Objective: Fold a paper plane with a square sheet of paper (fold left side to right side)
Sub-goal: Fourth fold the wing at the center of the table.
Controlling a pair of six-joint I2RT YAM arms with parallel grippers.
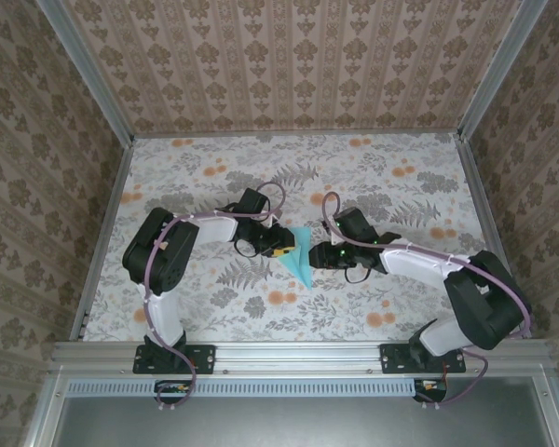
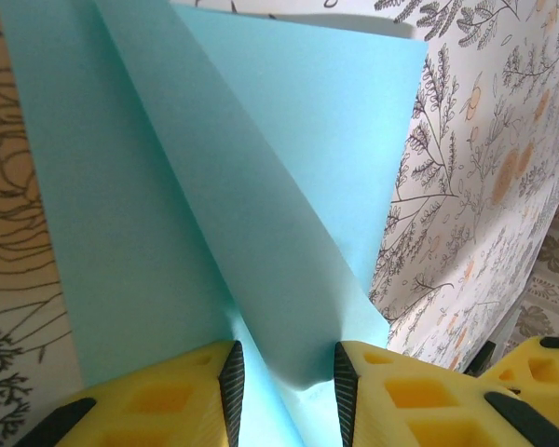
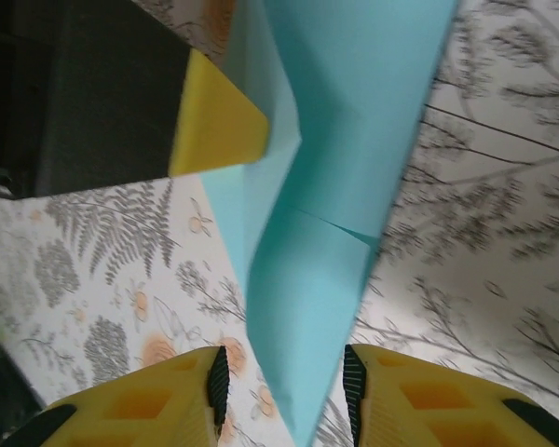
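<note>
At the near edge of the table (image 1: 214,312), left arm base (image 1: 172,358) and right arm base (image 1: 427,358) bolted side by side on a metal rail (image 1: 289,352). Just beyond, left arm (image 1: 158,256) and right arm (image 1: 475,298) bent inward over the floral top, wrists drawn together near its middle.

Between the wrists, the paper plane (image 1: 298,259): light-blue paper folded to a slim wedge, pointed end toward the rail, wide end toward the back. On its left side, the left gripper (image 1: 281,250), closed narrowly on the paper. From the left wrist, yellow fingers (image 2: 158,405) set either side of a raised fold, black pads pressed against its two flanks, creased layers fanning ahead to a straight far edge.

On the plane's right side, the right gripper (image 1: 319,257), parted a little. From the right wrist, narrowing end of the paper lying between the two pads, a sliver of tabletop visible between the left pad and the paper's edge. Right pad very near the paper, contact there impossible to tell. Farther along that view, one left-gripper finger (image 3: 219,126) touching the paper's folded edge.

Past the grippers, floral tabletop up to the metal frame (image 1: 293,133), then patterned walls (image 1: 289,65) at the back and both sides.
</note>
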